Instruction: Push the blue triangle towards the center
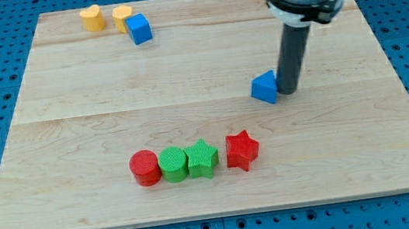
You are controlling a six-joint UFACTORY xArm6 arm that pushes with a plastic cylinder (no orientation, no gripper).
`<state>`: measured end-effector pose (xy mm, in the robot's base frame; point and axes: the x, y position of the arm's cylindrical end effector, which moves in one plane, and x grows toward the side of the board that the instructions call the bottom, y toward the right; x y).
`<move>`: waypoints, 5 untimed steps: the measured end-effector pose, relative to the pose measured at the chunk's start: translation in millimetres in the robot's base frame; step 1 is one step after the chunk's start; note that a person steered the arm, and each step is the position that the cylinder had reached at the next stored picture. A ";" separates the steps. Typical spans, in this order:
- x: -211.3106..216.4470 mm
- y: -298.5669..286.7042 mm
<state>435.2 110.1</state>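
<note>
The blue triangle (pixel 264 87) lies on the wooden board (pixel 94 104), right of the middle. My tip (pixel 289 91) stands right against the triangle's right side, touching or nearly touching it. The dark rod rises from there to the arm's head at the view's top right.
A blue cube (pixel 139 29) sits at the top left beside a yellow heart (pixel 93 19) and a yellow hexagon (pixel 123 17). Near the bottom, a row holds a red cylinder (pixel 145 168), green cylinder (pixel 172 164), green star (pixel 203 159) and red star (pixel 242 150).
</note>
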 end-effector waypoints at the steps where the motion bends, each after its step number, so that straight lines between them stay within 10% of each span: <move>1: -13.2 -29.8; 5: -34.2 -100.9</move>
